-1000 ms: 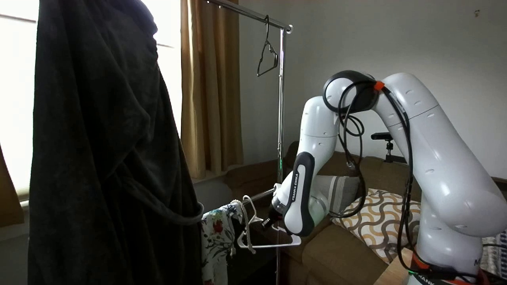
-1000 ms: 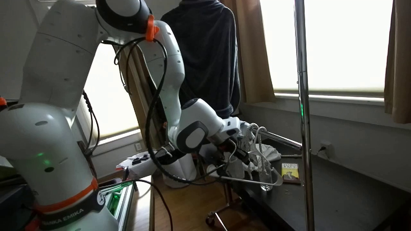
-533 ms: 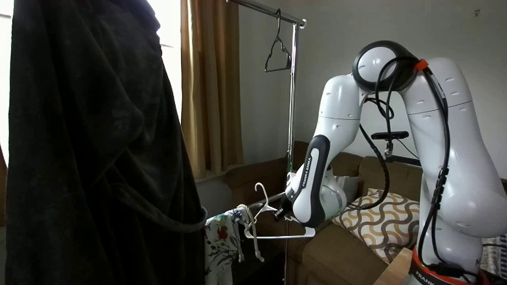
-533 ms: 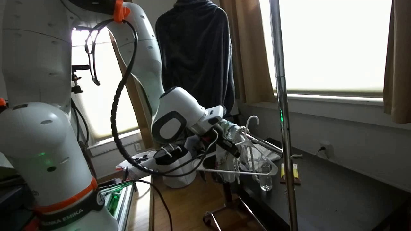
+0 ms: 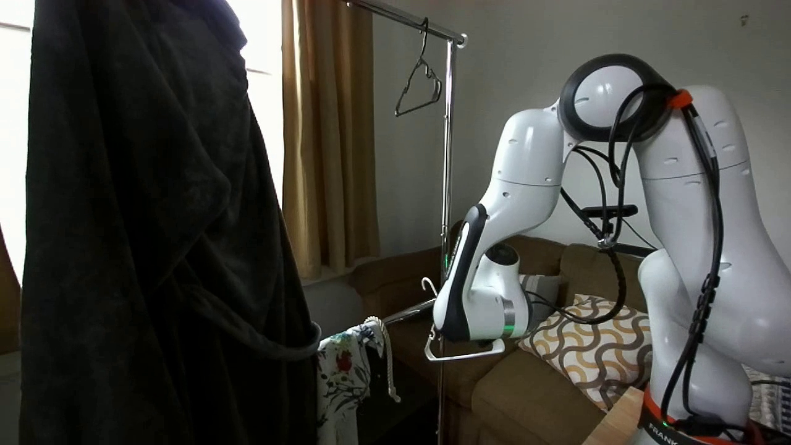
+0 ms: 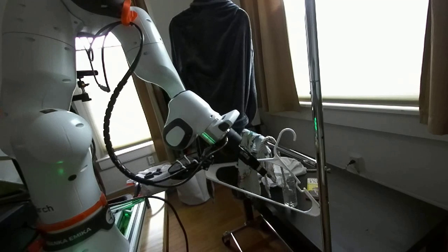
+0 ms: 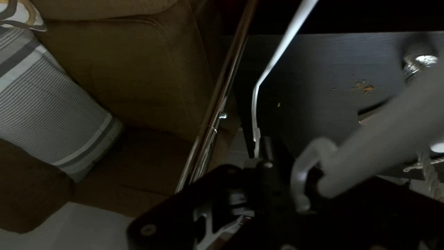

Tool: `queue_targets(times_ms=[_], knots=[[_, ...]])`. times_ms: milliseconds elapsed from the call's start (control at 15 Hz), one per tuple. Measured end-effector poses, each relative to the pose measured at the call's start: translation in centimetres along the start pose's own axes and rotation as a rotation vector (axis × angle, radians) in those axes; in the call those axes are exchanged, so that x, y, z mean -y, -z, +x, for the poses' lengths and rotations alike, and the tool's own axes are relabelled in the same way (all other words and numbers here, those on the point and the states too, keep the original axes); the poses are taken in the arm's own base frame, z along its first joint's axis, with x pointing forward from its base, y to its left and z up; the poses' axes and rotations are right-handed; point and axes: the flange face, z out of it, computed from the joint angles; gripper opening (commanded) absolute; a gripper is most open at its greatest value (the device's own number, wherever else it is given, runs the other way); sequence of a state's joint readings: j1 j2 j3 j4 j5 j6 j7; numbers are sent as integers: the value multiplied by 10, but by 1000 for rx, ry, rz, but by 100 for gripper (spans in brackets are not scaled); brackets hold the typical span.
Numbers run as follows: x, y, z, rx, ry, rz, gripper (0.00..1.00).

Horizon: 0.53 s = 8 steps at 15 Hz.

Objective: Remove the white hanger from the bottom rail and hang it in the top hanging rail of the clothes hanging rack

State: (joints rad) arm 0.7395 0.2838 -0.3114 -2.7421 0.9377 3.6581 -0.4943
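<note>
The white hanger (image 5: pixel 466 356) is held off the bottom rail (image 5: pixel 405 312), tilted, its hook above that rail in both exterior views. In an exterior view the hanger (image 6: pixel 259 200) has its lower corner close beside the chrome post (image 6: pixel 319 147). My gripper (image 6: pixel 262 170) is shut on the hanger's upper part below the hook. In the wrist view the gripper (image 7: pixel 258 165) is dark; the hanger (image 7: pixel 289 36) runs up from its tips, and a blurred white part crosses the right side. The top rail (image 5: pixel 395 13) carries a black hanger (image 5: pixel 421 83). The wrist mostly hides the gripper in that exterior view.
A dark robe (image 5: pixel 154 216) hangs large at the near side of the rack. A floral cloth (image 5: pixel 346 371) and a rope (image 5: pixel 388 352) hang on the bottom rail. A black table (image 6: pixel 371 210) with a bottle (image 6: pixel 289 192) and a sofa (image 5: pixel 525 377) stand behind.
My gripper has lifted the white hanger's hook off the bottom rail, then moved and turned it toward the post. The wrist has rotated. The rack has shifted and swayed slightly.
</note>
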Motion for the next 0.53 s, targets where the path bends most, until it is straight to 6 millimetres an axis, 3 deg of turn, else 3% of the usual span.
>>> queue_targets(times_ms=[400,533], knots=[[25,60,7,-35,133,54,1],[24,82,7,-57,169,62,1]])
